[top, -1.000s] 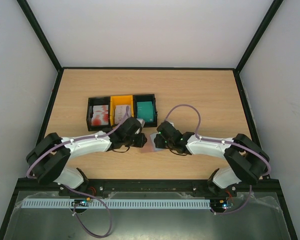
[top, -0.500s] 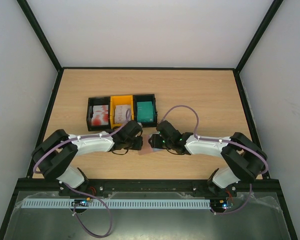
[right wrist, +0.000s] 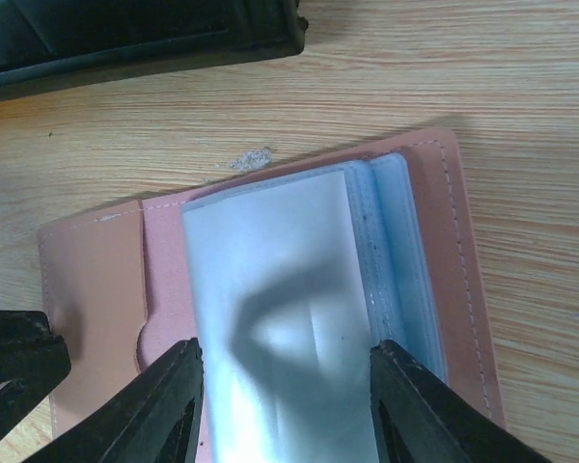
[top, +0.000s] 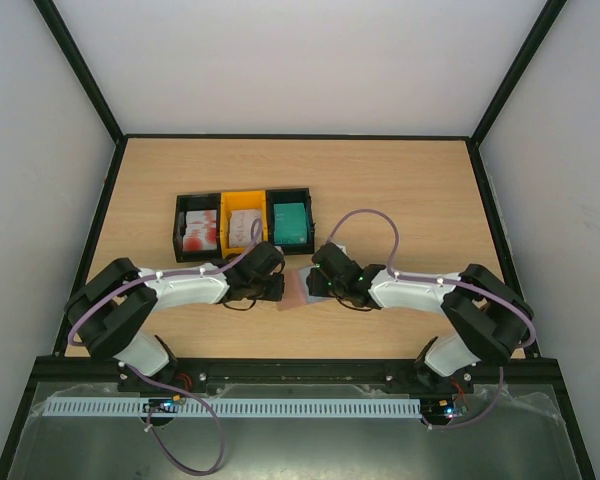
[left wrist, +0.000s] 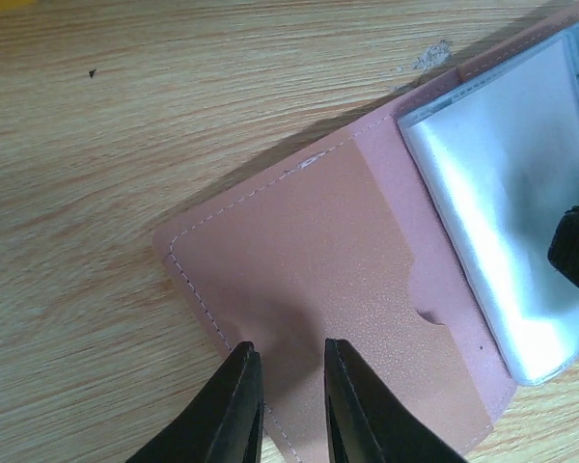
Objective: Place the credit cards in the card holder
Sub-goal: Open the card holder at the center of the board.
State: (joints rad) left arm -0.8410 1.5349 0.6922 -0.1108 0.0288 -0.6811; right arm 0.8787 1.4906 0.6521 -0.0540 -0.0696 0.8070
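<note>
Open pinkish-brown leather card holder [right wrist: 87, 270] held flat for loading.
Left gripper [left wrist: 289, 405], jaws narrowly apart, weights its flap [left wrist: 299, 260]; right gripper [right wrist: 285, 405], jaws wide, straddles the pale blue-grey pockets [right wrist: 270, 280].

Pinkish-brown card holder [left wrist: 309, 280], pale blue-grey pockets [right wrist: 270, 289]; seemingly red-blotched cards [top: 200, 232].

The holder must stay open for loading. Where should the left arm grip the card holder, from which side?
Probably the leather flap of the card holder, at its free outer edge, coming in low from the left. It lies open and flat, so only an edge gives the jaws a pinch, and that end is clear of the pale sleeves.
</note>
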